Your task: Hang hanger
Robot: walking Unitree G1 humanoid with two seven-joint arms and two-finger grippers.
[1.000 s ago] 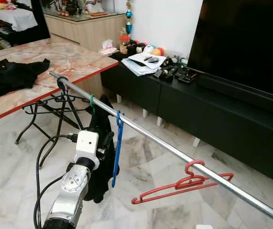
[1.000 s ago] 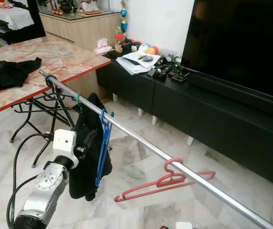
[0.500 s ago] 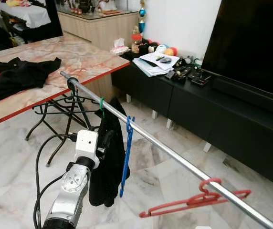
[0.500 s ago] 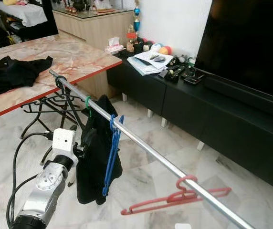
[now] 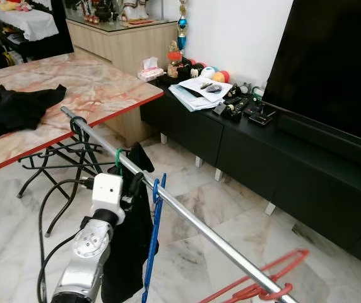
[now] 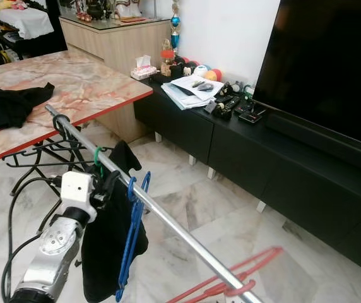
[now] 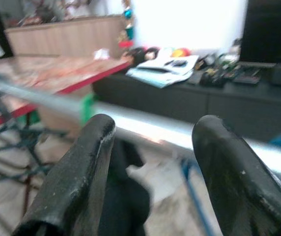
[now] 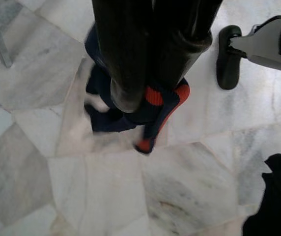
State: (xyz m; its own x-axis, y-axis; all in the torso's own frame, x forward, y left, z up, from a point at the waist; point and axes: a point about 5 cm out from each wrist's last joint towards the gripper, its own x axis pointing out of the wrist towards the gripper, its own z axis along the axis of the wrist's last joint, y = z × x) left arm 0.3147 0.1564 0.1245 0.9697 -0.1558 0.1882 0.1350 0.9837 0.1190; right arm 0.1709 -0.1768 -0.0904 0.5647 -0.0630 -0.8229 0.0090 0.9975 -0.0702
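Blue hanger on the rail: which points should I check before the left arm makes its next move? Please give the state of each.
1. Blue hanger hooked over rail: ok.
2. Left pincer open: ok.
3. Black garment apart from blue hanger: cannot tell.
4. Red hanger seated on rail: cannot tell, cut by the picture edge.
5. Right pincer shut on navy-red cloth: ok.

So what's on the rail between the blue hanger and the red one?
Nothing: in the left eye view, the rail runs bare from the blue hanger to the red hanger.
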